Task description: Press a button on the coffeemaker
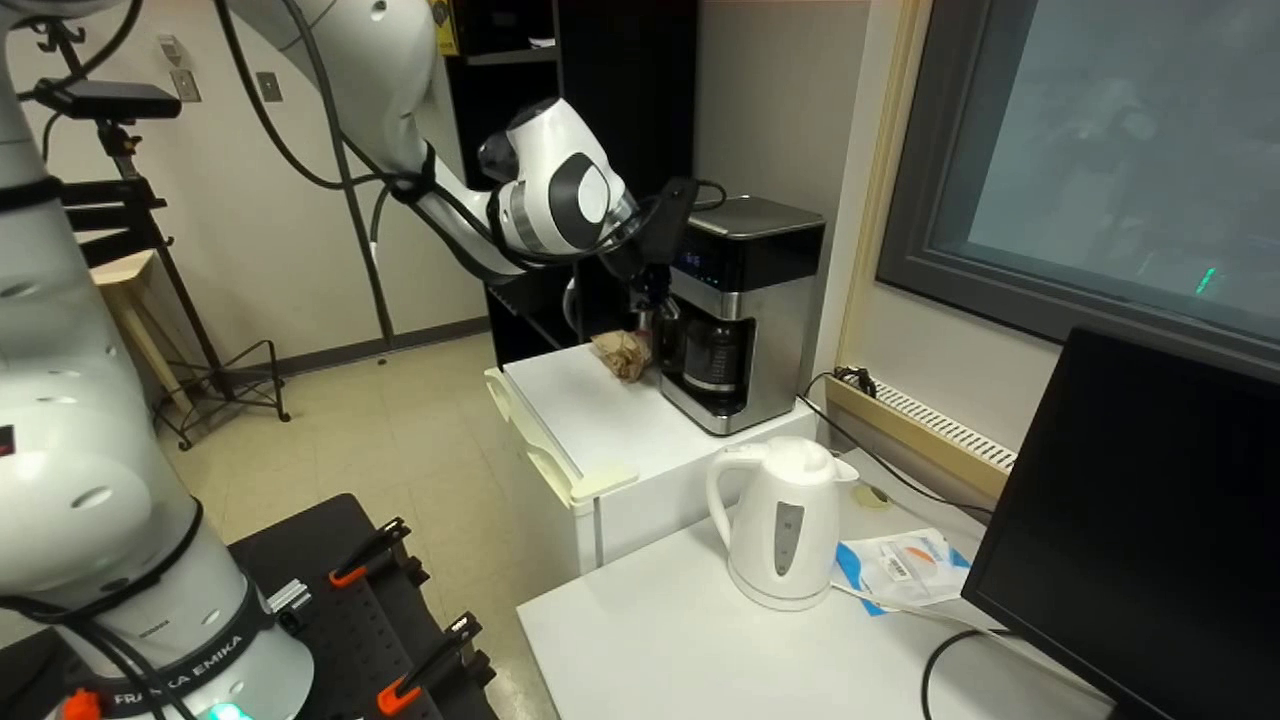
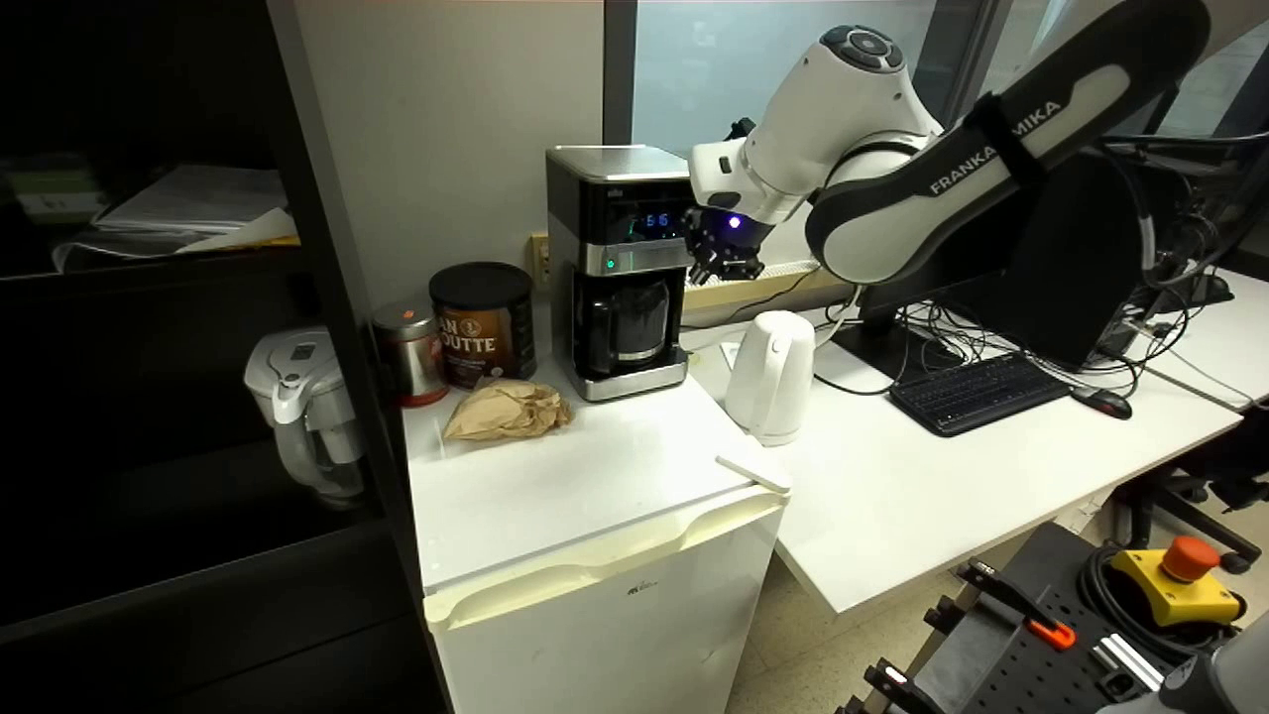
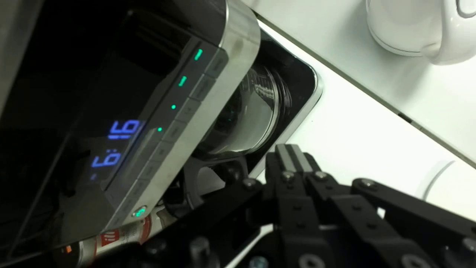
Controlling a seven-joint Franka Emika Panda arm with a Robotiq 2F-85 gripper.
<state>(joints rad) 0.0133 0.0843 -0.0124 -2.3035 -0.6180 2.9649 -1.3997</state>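
The coffeemaker (image 1: 787,335) is a black and silver boxy machine standing upright on the white fridge top; it also shows in an exterior view (image 2: 565,248). In the wrist view its front panel (image 3: 186,123) fills the left side, with a row of buttons (image 3: 161,150), green lights and blue display digits. A round button glows green (image 3: 140,211) at the panel's lower end. The glass carafe (image 3: 256,115) sits inside. My gripper (image 3: 292,147) is shut and empty, its fingertips together, in front of the machine and apart from the panel. It also shows in both exterior views (image 1: 656,288) (image 2: 719,266).
A white kettle (image 1: 790,530) stands on the lower table beside the fridge (image 2: 595,476). A brown paper bag (image 2: 508,410), a coffee can (image 2: 483,327) and a red-silver tin (image 2: 411,357) stand by the machine. A black shelf (image 2: 332,297) and a monitor (image 1: 1140,500) flank the area.
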